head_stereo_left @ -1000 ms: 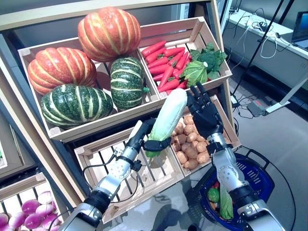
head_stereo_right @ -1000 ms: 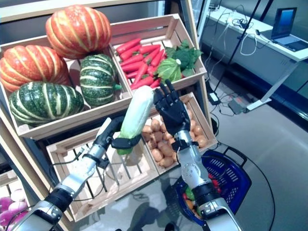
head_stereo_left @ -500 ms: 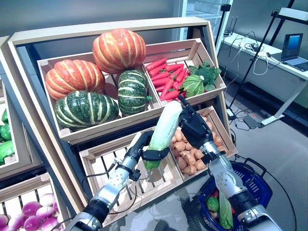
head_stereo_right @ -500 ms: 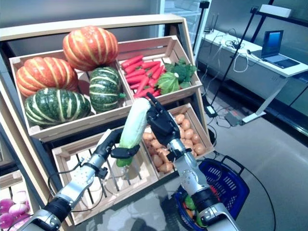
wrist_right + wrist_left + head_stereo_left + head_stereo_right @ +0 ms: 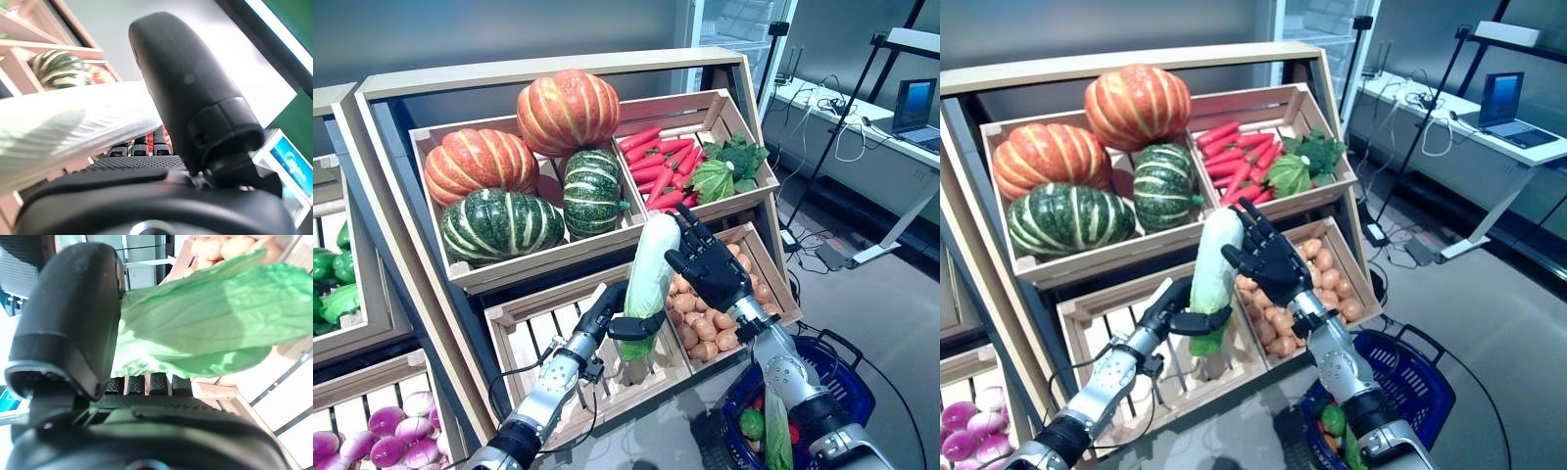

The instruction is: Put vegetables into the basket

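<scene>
Pale cabbage [image 5: 649,274] in left hand [image 5: 617,315], right hand [image 5: 710,269] alongside

Two silver-grey jointed metal arms with black bands at the joints end in matte black hands, the left hand [image 5: 612,311] and the right hand [image 5: 713,271], each with slim segmented fingers whose inner pads are ribbed and a broad, smooth, rounded thumb on a ridged palm.

A laptop [image 5: 1506,98] sits open on a white table [image 5: 1489,137] — cables beside it (far right, behind the stand).
</scene>
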Tool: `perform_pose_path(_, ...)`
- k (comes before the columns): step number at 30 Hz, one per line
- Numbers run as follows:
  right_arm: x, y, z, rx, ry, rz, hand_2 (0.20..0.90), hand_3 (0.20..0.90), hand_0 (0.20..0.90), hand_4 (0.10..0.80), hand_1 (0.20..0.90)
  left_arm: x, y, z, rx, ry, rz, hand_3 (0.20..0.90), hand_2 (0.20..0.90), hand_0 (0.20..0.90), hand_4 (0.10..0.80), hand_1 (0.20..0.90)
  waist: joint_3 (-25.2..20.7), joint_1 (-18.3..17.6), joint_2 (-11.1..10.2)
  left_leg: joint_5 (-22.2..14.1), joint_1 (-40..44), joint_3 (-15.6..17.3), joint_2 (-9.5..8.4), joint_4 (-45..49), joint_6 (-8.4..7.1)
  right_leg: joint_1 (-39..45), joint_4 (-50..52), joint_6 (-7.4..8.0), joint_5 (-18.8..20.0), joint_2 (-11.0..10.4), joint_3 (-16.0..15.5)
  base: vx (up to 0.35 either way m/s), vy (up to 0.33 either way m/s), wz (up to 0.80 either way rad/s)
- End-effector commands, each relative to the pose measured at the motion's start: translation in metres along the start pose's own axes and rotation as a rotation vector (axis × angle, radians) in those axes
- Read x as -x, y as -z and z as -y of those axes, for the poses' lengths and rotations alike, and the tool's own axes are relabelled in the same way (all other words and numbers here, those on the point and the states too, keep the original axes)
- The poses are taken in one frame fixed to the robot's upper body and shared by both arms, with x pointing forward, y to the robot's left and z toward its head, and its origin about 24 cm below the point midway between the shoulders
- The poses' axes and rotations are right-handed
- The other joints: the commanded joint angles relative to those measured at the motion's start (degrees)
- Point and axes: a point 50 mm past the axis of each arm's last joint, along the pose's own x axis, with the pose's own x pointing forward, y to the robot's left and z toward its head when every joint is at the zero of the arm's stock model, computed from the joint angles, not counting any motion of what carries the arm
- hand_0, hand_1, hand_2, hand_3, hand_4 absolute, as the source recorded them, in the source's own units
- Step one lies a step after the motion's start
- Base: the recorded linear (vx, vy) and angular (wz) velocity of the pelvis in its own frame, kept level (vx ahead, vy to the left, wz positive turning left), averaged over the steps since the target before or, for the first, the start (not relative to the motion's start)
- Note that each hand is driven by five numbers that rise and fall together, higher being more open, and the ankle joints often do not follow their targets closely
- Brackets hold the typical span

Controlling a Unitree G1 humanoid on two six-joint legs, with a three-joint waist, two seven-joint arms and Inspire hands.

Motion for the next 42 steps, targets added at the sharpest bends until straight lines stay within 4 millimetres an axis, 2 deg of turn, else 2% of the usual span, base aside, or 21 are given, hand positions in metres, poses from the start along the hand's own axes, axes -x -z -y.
perform_pose_path(1, -0.018, -0.025, -0.031, 0.056, -0.290, 0.106, 0.900, 0.900, 0.900, 0.800, 0.900, -0.029, -0.062, -0.040, -0.038, -0.120, 0.285, 0.300, 0.300, 0.300, 0.400, 0.300, -2.70, -1.09, -1.67, -4.59, -2.00, -0.28, -4.29, 0.06, 4.48, 3.39, 0.13, -2.34, -5.54, 0.21, 1.14, 0.000, 0.000, 0.00)
perform_pose_path(6, -0.008, -0.027, -0.021, 0.149, -0.252, 0.063, 0.900, 0.900, 0.900, 0.800, 0.900, -0.026, -0.063, -0.048, -0.072, -0.123, 0.287, 0.300, 0.300, 0.300, 0.400, 0.300, -2.22, -1.52, -1.74, -4.61, -1.89, -0.32, -4.25, 0.06, 4.50, 3.31, 0.13, -2.30, -5.46, 0.15, 1.80, 0.000, 0.000, 0.00)
perform_pose_path(11, -0.006, -0.022, -0.016, 0.366, -0.152, -0.028, 0.900, 0.900, 0.900, 0.800, 0.900, -0.027, -0.072, -0.040, -0.118, -0.087, 0.327, 0.300, 0.300, 0.300, 0.400, 0.300, -2.00, -1.75, -1.71, -4.62, -1.65, -0.37, -4.25, 0.06, 4.53, 3.38, 0.13, -2.23, -5.45, 0.11, 2.48, 0.000, 0.000, 0.00)
perform_pose_path(14, -0.007, -0.018, -0.015, 0.438, -0.104, -0.051, 0.900, 0.900, 0.900, 0.800, 0.900, -0.029, -0.080, -0.034, -0.125, -0.064, 0.362, 0.300, 0.300, 0.300, 0.400, 0.300, -1.90, -1.80, -1.69, -4.61, -1.56, -0.34, -4.23, 0.06, 4.57, 3.43, 0.13, -2.22, -5.38, 0.08, 2.66, 0.000, 0.000, 0.00)
perform_pose_path(18, -0.014, -0.009, -0.019, 0.397, -0.071, -0.052, 0.900, 0.900, 0.900, 0.800, 0.900, -0.033, -0.091, -0.022, -0.091, -0.030, 0.415, 0.300, 0.300, 0.300, 0.400, 0.300, -1.65, -1.61, -1.52, -4.50, -1.55, -0.55, -4.26, 0.06, 4.60, 3.47, 0.13, -2.31, -5.27, 0.02, 2.70, 0.000, 0.000, 0.00)
perform_pose_path(22, -0.023, 0.009, -0.021, 0.282, 0.009, -0.057, 0.900, 0.900, 0.900, 0.800, 0.900, -0.035, -0.105, -0.001, -0.055, 0.048, 0.484, 0.300, 0.300, 0.300, 0.400, 0.300, -1.51, -0.91, -1.34, -4.65, -1.46, -1.19, -4.38, 0.06, 4.61, 3.72, 0.13, -2.34, -5.37, -0.13, 2.36, 0.000, 0.000, 0.00)
perform_pose_path(29, -0.027, 0.023, -0.021, 0.108, 0.101, -0.026, 0.900, 0.900, 0.900, 0.800, 0.900, -0.031, -0.116, 0.012, 0.023, 0.127, 0.540, 0.300, 0.300, 0.300, 0.400, 0.300, -1.48, -0.13, -1.35, -4.79, -1.50, -1.77, -4.47, 0.06, 4.67, 3.77, 0.13, -2.36, -5.38, -0.26, 1.90, 0.000, 0.000, 0.00)
perform_pose_path(30, -0.028, 0.024, -0.022, 0.087, 0.104, -0.018, 0.728, 0.728, 0.728, 0.685, 0.728, -0.031, -0.117, 0.013, 0.030, 0.137, 0.544, 0.300, 0.300, 0.300, 0.400, 0.300, -1.46, -0.06, -1.34, -4.78, -1.50, -1.82, -4.46, 0.06, 4.67, 3.79, 0.13, -2.36, -5.35, -0.27, 1.86, 0.000, 0.000, 0.00)
perform_pose_path(31, -0.031, 0.025, -0.023, 0.001, 0.108, 0.018, 0.300, 0.300, 0.300, 0.400, 0.300, -0.031, -0.120, 0.017, 0.045, 0.162, 0.549, 0.300, 0.300, 0.300, 0.400, 0.300, -1.44, 0.12, -1.29, -4.78, -1.51, -1.92, -4.42, 0.06, 4.65, 3.78, 0.13, -2.34, -5.31, -0.32, 1.70, 0.000, 0.000, 0.00)
perform_pose_path(36, -0.036, 0.030, -0.027, -0.167, 0.113, 0.082, 0.300, 0.300, 0.300, 0.400, 0.300, -0.033, -0.119, 0.030, 0.059, 0.221, 0.531, 0.300, 0.300, 0.300, 0.400, 0.300, -1.71, 0.42, -1.14, -4.95, -1.41, -2.31, -4.48, 0.06, 4.68, 3.93, 0.13, -2.31, -5.39, -0.34, 1.50, 0.000, 0.000, 0.00)
perform_pose_path(42, -0.038, 0.019, -0.025, -0.131, 0.118, 0.125, 0.300, 0.300, 0.300, 0.400, 0.300, -0.030, -0.106, 0.035, 0.039, 0.252, 0.474, 0.300, 0.300, 0.300, 0.400, 0.300, -2.16, 0.42, -1.22, -5.00, -1.47, -2.23, -4.46, 0.06, 4.73, 3.82, 0.13, -2.24, -5.41, -0.31, 1.55, 0.000, 0.000, 0.00)
